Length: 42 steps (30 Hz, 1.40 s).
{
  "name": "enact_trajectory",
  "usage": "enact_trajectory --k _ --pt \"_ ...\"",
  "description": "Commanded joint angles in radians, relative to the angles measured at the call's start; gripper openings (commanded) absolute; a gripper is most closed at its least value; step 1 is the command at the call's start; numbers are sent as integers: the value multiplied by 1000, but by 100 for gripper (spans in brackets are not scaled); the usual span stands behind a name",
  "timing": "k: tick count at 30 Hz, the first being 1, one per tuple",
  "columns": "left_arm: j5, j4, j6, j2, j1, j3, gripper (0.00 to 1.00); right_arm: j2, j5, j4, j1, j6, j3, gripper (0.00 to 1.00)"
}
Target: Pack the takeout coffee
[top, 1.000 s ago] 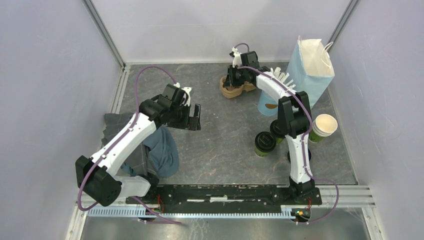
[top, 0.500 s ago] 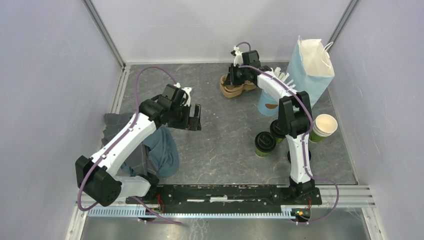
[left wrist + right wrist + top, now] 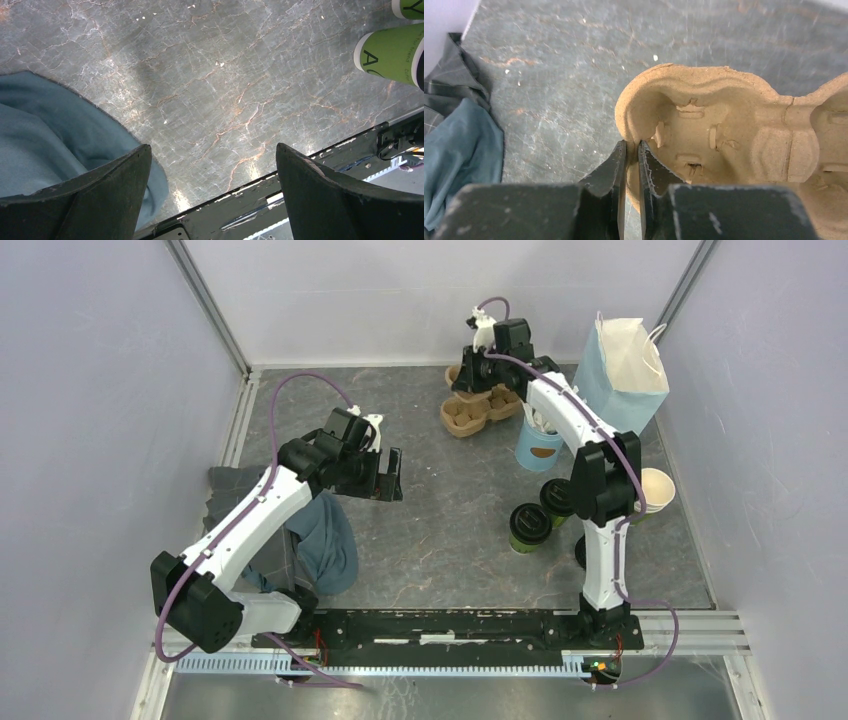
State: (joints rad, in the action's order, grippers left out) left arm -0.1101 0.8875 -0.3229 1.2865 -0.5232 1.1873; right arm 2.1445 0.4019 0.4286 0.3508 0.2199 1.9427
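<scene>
Two takeout coffees, dark-green cups with black lids [image 3: 529, 524] [image 3: 556, 497], stand at the right middle of the table. A green cup side [image 3: 387, 50] shows at the top right of the left wrist view. My right gripper [image 3: 466, 385] [image 3: 632, 146] is shut on the rim of a brown cardboard cup carrier [image 3: 482, 407] [image 3: 724, 125] at the back, held off the table. The blue paper bag [image 3: 625, 370] stands open to the right of it. My left gripper [image 3: 388, 478] [image 3: 214, 150] is open and empty above the table, left of centre.
A light-blue cup of white sticks [image 3: 540, 445] stands in front of the bag. A lidless green cup [image 3: 652, 490] is at the right. A blue cloth [image 3: 328, 540] [image 3: 45, 135] and a grey cloth [image 3: 232, 490] lie at the left. A black rail [image 3: 450, 625] runs along the near edge.
My right gripper has lifted the cardboard carrier almost straight up. The light-blue cup is now uncovered by the arm. The left arm has not moved.
</scene>
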Motion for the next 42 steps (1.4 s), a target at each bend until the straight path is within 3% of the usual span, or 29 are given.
enact_trajectory --k 1,7,12,17,24,27,31,34,38,42 --pt "-25 -28 30 -17 4 29 99 -81 24 -31 -3 -72 102 15" --pt "26 6 -48 -25 12 144 100 -179 160 5 29 -225 59 17" --pt "68 58 -169 6 62 353 100 -409 134 -12 146 -345 -214 17" --pt "-20 63 -304 15 155 464 100 -582 75 14 329 -459 -425 18" --pt "-272 11 -511 -44 244 370 94 -797 108 -1 460 -461 -617 20" --pt "-405 -92 -594 -118 244 227 89 -871 111 -10 492 -452 -663 21" --pt "-599 -361 -753 -208 244 24 80 -923 98 16 527 -444 -694 20" --pt "-627 -452 -785 -232 243 -24 79 -948 92 17 541 -431 -716 21" --pt "-626 -456 -766 -213 228 -13 76 -948 86 35 571 -420 -717 21" --pt "-605 -456 -745 -172 172 10 64 -948 54 39 596 -413 -715 21"
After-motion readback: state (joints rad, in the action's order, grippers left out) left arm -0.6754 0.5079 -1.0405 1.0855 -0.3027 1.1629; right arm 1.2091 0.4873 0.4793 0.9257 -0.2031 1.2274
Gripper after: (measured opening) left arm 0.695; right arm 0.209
